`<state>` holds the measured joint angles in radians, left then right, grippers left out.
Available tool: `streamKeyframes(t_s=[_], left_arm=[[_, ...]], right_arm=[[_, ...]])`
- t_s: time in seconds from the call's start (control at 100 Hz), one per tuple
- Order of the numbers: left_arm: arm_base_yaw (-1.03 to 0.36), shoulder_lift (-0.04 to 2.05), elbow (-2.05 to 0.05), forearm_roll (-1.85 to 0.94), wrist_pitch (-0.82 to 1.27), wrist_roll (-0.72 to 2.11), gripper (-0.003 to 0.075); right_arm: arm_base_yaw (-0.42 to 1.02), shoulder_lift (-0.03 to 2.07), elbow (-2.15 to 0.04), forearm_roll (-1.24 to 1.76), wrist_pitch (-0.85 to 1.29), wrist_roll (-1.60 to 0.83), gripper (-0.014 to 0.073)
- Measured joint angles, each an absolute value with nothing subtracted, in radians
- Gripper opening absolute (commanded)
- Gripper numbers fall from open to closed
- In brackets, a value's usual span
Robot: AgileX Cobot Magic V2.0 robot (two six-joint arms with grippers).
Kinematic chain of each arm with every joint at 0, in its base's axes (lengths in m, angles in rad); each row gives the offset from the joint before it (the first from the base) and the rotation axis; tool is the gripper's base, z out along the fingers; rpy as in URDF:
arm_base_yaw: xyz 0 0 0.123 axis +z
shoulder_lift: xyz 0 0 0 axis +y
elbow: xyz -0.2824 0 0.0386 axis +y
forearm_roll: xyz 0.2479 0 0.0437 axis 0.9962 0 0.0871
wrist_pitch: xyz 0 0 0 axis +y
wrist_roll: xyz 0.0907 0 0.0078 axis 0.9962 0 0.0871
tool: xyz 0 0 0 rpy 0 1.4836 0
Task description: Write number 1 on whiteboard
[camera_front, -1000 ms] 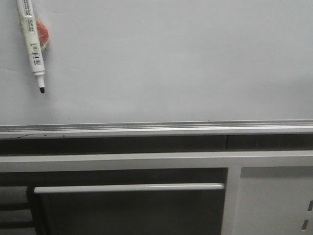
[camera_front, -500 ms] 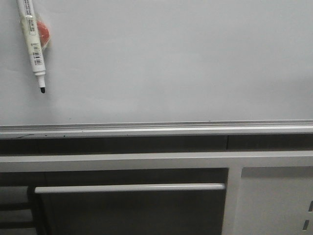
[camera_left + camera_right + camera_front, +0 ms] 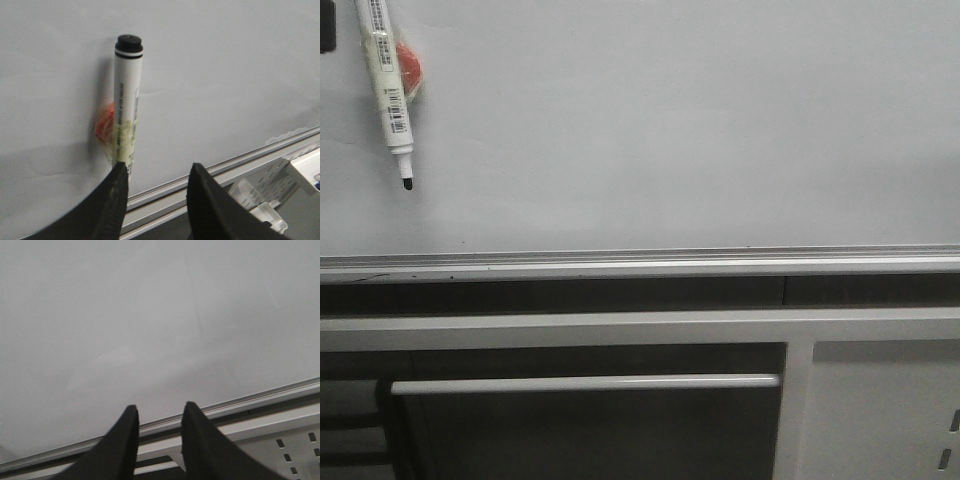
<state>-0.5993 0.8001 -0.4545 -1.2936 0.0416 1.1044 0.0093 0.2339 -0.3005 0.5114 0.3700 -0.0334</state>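
Now a dark part of the left arm is seen at the front view's upper left edge, absent before. The left gripper (image 3: 156,187) is held apart beside the marker (image 3: 388,92) on the whiteboard (image 3: 670,130); the right gripper (image 3: 159,422) is apart too. No number 1 is written yet.

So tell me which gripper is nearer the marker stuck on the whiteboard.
Left. The left gripper is open just short of the marker, one finger beside its lower end. The right gripper faces bare whiteboard, no marker in its view.

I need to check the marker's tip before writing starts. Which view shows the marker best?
Front view: the marker shows its label and black tip. The left wrist view shows only its rear cap and barrel. The right wrist view misses it.
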Motion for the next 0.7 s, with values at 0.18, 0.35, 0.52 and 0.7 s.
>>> streamKeyframes(t_s=[0.18, 0.35, 0.52, 0.7], left_arm=[[-0.735, 0.890, -0.466, -1.306, -0.180, 1.111, 0.0258], [-0.795, 0.910, -0.472, -1.315, -0.293, 1.118, 0.0359], [-0.797, 0.912, -0.474, -1.317, -0.348, 1.121, 0.0385], [-0.799, 0.963, -0.527, -1.311, -0.358, 1.121, 0.0385]], right_arm=[[0.009, 0.234, -0.301, 0.511, 0.370, -0.033, 0.0187], [0.009, 0.234, -0.301, 0.511, 0.370, -0.033, 0.0187], [0.009, 0.234, -0.301, 0.511, 0.370, -0.033, 0.0187], [0.009, 0.234, -0.301, 0.511, 0.370, -0.033, 0.0187]])
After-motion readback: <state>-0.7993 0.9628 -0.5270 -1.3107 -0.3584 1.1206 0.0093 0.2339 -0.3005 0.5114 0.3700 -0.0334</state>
